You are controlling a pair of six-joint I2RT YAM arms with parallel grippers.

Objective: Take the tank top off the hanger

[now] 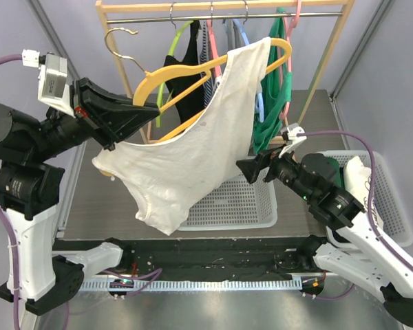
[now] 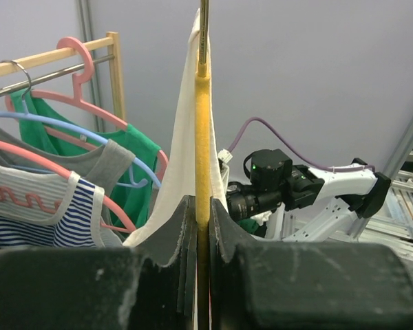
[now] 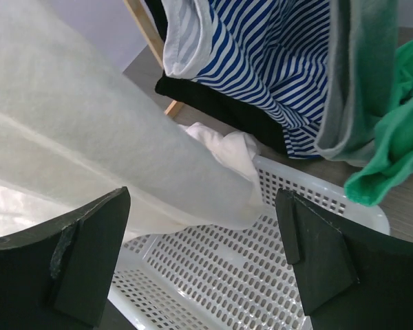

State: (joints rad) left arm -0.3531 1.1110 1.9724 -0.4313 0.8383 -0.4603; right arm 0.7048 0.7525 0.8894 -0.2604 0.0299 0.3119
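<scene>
A white tank top [image 1: 193,155] hangs slanted on a yellow hanger [image 1: 279,49], off the rail, above the table. My left gripper [image 1: 151,111] is shut on the hanger's lower end; the left wrist view shows the yellow bar [image 2: 203,124] clamped between the jaws with the white cloth [image 2: 182,158] beside it. My right gripper [image 1: 251,168] is open and empty, just right of the top's hanging side. The right wrist view shows the white cloth [image 3: 89,130] ahead of the open fingers [image 3: 89,254], not between them.
A wooden rack [image 1: 220,7] at the back holds several hangers with black, striped, grey and green tops [image 1: 272,103]. A white perforated basket [image 1: 237,203] lies under the tank top. A second basket [image 1: 389,199] with white cloth stands at the right.
</scene>
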